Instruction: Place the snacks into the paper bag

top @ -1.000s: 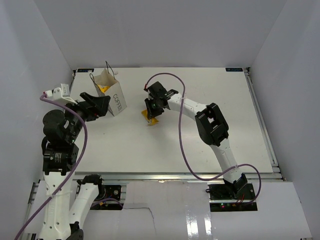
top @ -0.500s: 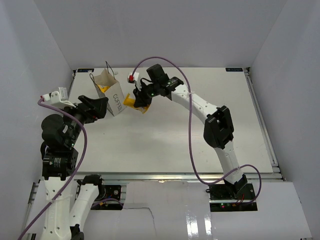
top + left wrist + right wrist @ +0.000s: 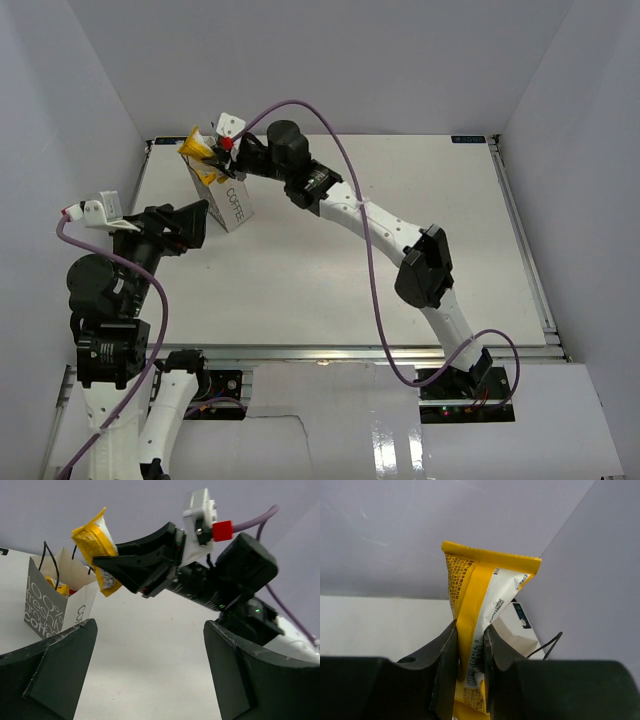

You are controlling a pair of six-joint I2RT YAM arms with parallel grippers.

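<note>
1. R gripper (image 3: 212, 152) is clenched on a yellow snack pkt (image 3: 192, 146), held in the air above the bag mouth.
2. Paper bag (image 3: 234, 206) stands upright at the table's (image 3: 400, 290) far-left corner, w/ another yellow pkt (image 3: 60, 588) inside.
3. L gripper (image 3: 197, 222) has its fingers spread and empty, high above the table, back from the bag.
</note>
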